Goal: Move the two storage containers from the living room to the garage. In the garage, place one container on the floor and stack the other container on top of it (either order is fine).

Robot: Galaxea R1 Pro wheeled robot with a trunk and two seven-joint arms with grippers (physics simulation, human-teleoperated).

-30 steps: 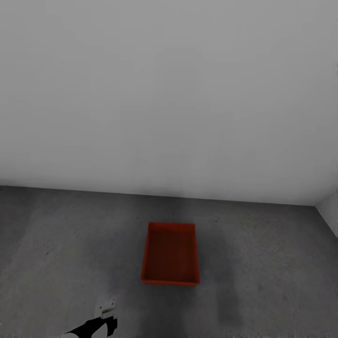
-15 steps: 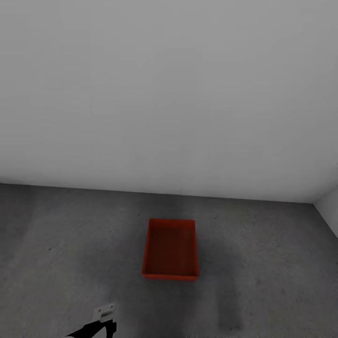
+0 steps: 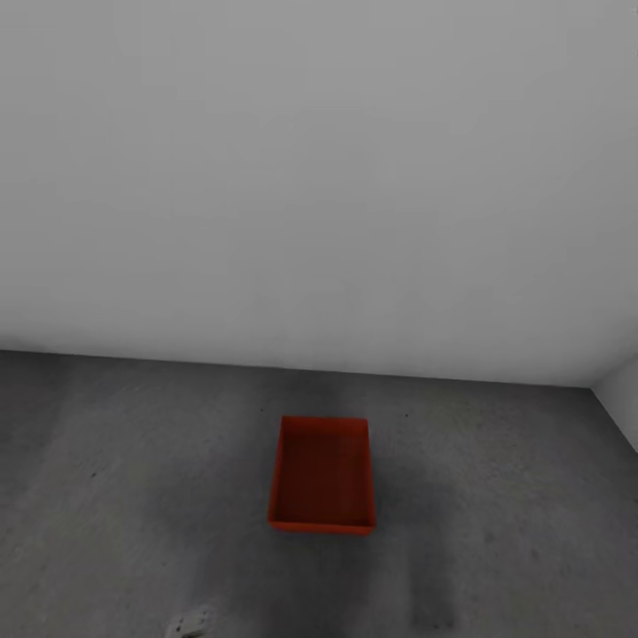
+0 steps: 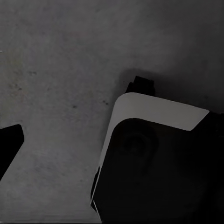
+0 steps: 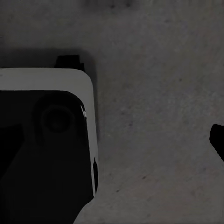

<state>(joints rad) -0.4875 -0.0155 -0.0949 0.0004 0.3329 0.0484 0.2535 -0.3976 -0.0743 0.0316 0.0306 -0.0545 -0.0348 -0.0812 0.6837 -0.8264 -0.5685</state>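
Plain pale grey wall [image 3: 319,177] is seen across the far side of the head view, and it meets the dark grey concrete floor [image 3: 133,496] along a straight line. A second wall [image 3: 622,399] is met at the far right corner. One storage container [image 3: 322,476], orange-red, open at the top and shallow, is seen resting flat on the floor near the middle of the scene, well apart from both walls, with its long side running from near to far. Nothing is seen inside it. A soft shadow on the concrete is seen around it and to its right.

At the near edge of the head view, left of the container and well apart from it, a small white part [image 3: 190,625] is seen; it is perhaps a piece of the left arm.

In the wrist views the speckled floor is seen with the black and white robot base [image 4: 154,158] over it. The left end effector and the right end effector are not shown clearly, so whether their fingers are apart or together cannot be told.
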